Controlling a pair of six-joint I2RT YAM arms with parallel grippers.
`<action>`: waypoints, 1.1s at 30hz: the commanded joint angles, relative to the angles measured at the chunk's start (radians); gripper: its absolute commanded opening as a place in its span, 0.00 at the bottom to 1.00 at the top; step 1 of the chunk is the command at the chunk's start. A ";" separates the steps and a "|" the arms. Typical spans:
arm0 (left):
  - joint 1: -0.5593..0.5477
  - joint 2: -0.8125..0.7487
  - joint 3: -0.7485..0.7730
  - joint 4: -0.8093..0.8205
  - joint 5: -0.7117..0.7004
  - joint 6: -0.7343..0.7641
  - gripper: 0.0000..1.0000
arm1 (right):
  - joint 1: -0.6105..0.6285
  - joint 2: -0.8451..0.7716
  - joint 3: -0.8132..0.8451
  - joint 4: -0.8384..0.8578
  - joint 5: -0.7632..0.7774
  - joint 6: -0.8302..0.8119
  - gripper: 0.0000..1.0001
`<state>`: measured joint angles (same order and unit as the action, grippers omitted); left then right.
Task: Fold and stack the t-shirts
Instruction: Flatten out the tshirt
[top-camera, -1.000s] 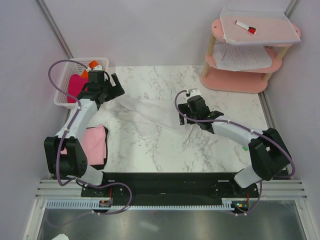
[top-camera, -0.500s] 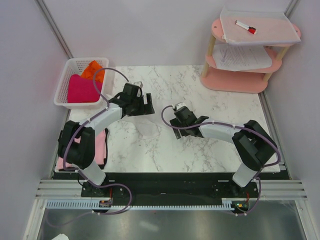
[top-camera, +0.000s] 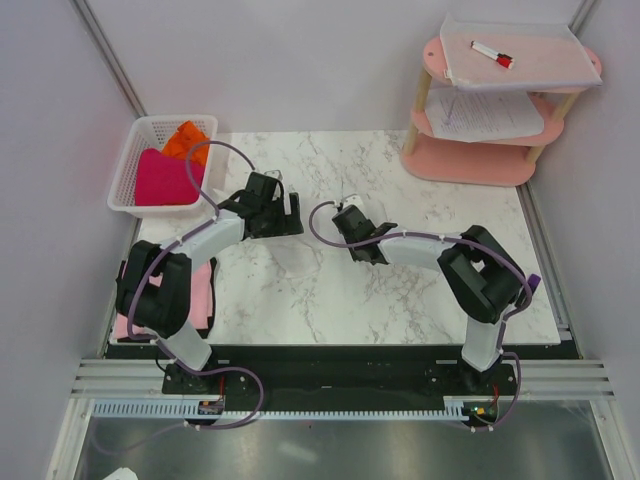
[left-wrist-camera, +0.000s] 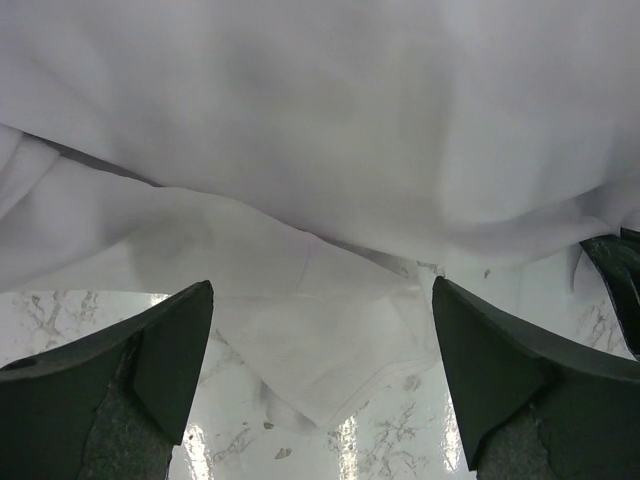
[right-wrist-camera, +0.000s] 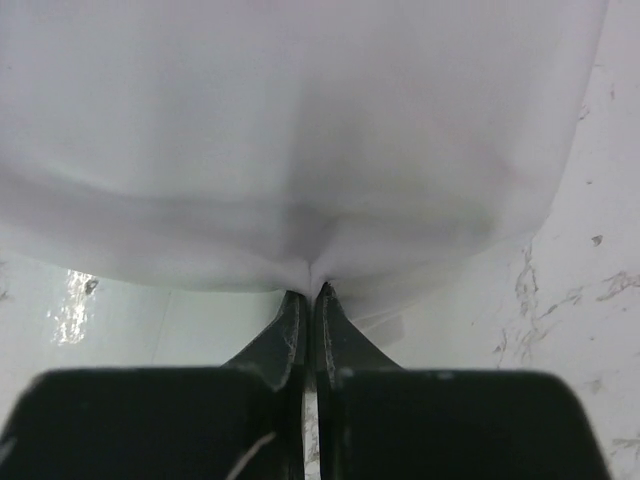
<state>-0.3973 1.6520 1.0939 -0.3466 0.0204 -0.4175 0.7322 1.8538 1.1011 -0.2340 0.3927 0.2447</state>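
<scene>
- Right tool (right-wrist-camera: 310, 292) clenched on the edge of the white t-shirt (right-wrist-camera: 300, 130).
- Left tool (left-wrist-camera: 320, 288) released, fingers wide apart, cloth just ahead of them.
- Shirt sits mid counter (top-camera: 440, 210) between the 2 tools, seemingly bunched; top view is poor.
- Magenta t-shirt (top-camera: 160, 178) and orange t-shirt (top-camera: 186, 138) lie in the basket (top-camera: 125, 160), far left.

White t-shirt (left-wrist-camera: 320, 120); grey-veined white table (top-camera: 400, 300); pink shelf (top-camera: 470, 165)
</scene>
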 joint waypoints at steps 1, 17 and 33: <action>-0.024 -0.018 -0.014 0.037 0.026 0.036 0.93 | -0.004 0.055 0.028 -0.083 0.096 0.019 0.00; -0.135 0.068 -0.157 0.112 0.069 -0.020 0.02 | -0.059 0.001 0.264 -0.148 0.196 -0.036 0.00; -0.149 -0.171 -0.422 0.023 0.070 -0.135 0.02 | -0.231 0.189 0.592 -0.139 0.264 -0.127 0.01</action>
<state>-0.5377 1.5467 0.7532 -0.2054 0.0902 -0.4965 0.5243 1.9553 1.5986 -0.3813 0.6029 0.1535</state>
